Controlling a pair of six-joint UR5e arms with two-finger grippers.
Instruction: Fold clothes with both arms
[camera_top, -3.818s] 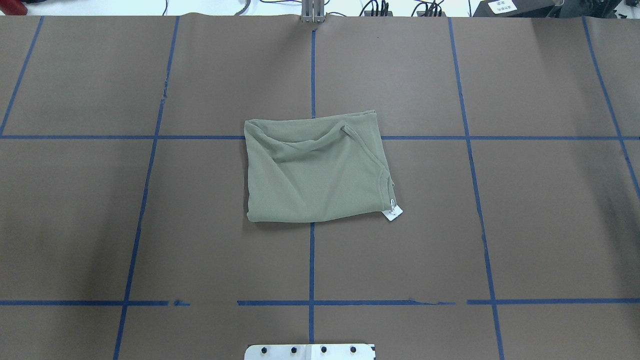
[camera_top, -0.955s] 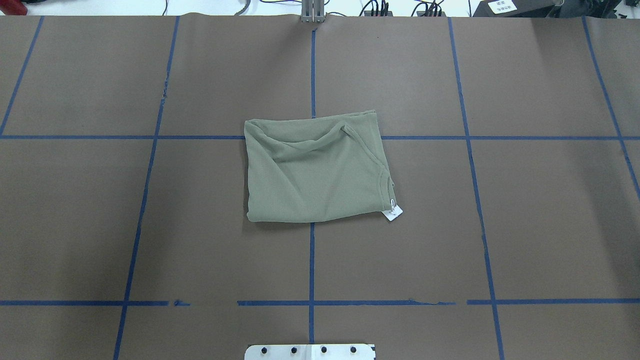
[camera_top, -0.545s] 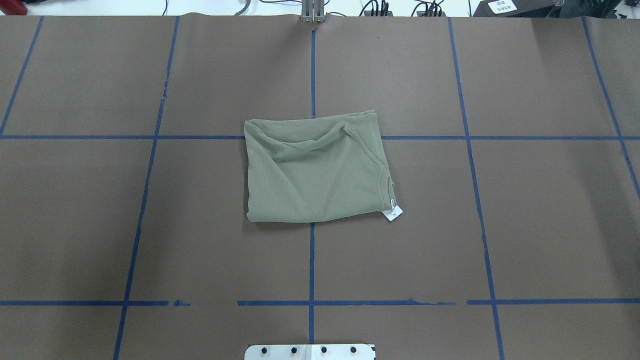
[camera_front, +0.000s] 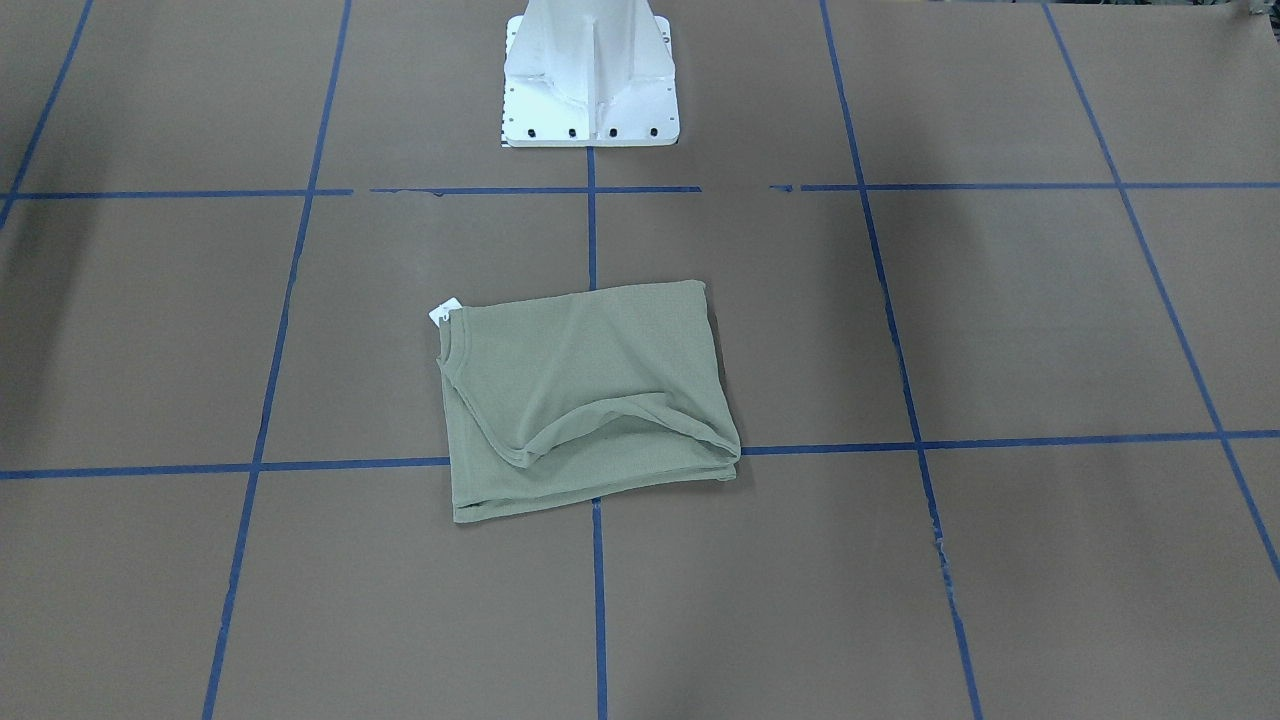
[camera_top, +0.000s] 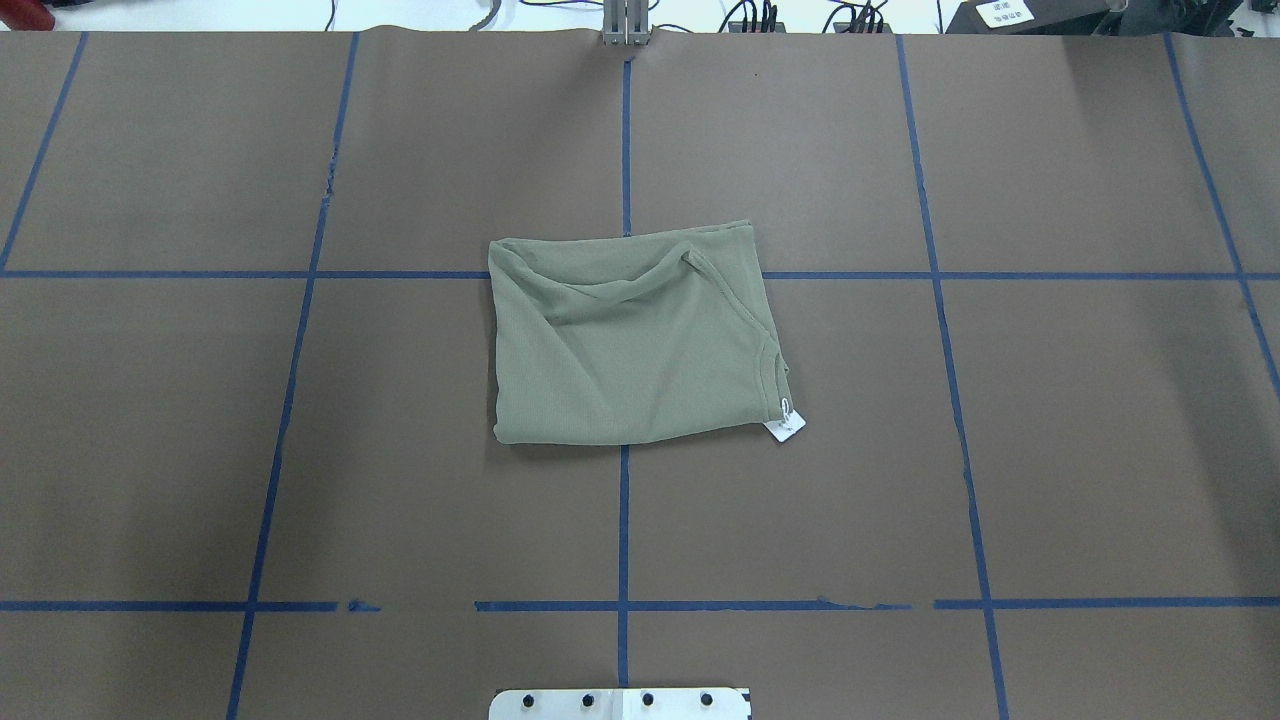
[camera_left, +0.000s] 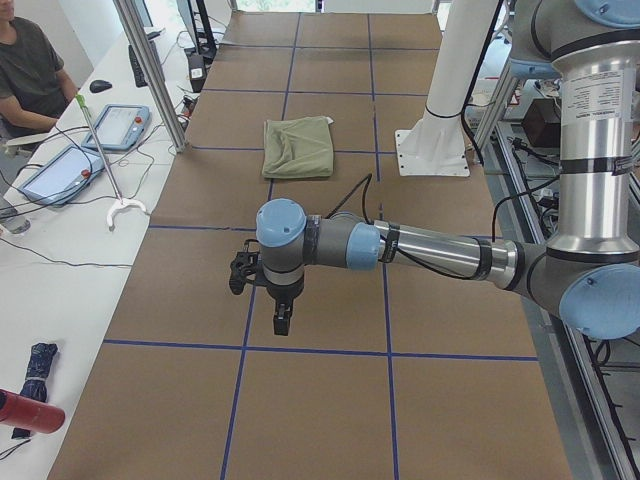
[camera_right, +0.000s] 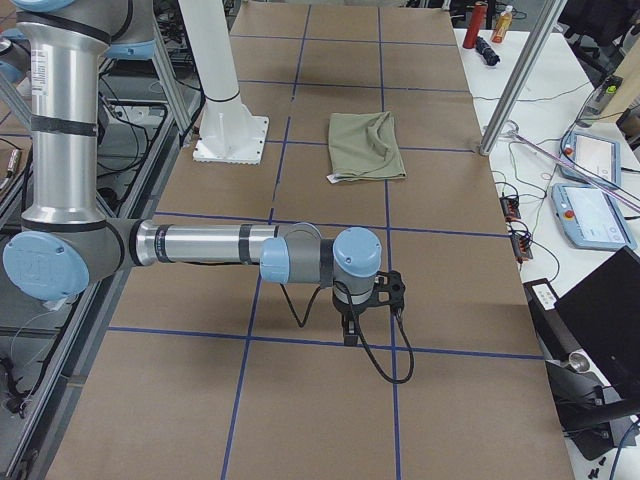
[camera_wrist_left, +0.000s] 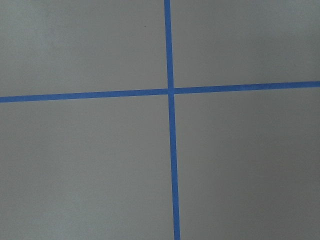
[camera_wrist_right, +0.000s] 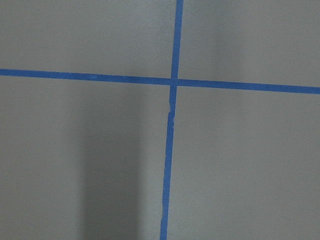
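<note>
The clothes are one sage-green shirt, folded into a rough rectangle at the middle of the brown table, with its white neck tag sticking out at one corner. It also shows in the front view and both side views. The left gripper hangs over bare table far from the shirt, and I cannot tell whether it is open or shut. The right gripper hangs over the opposite end, and I cannot tell its state either. Both wrist views show only brown paper and blue tape lines.
The white pedestal base stands at the robot's side of the table. Blue tape lines divide the table into squares. A side bench holds tablets and cables, with a person sitting there. A metal post stands near the table's edge.
</note>
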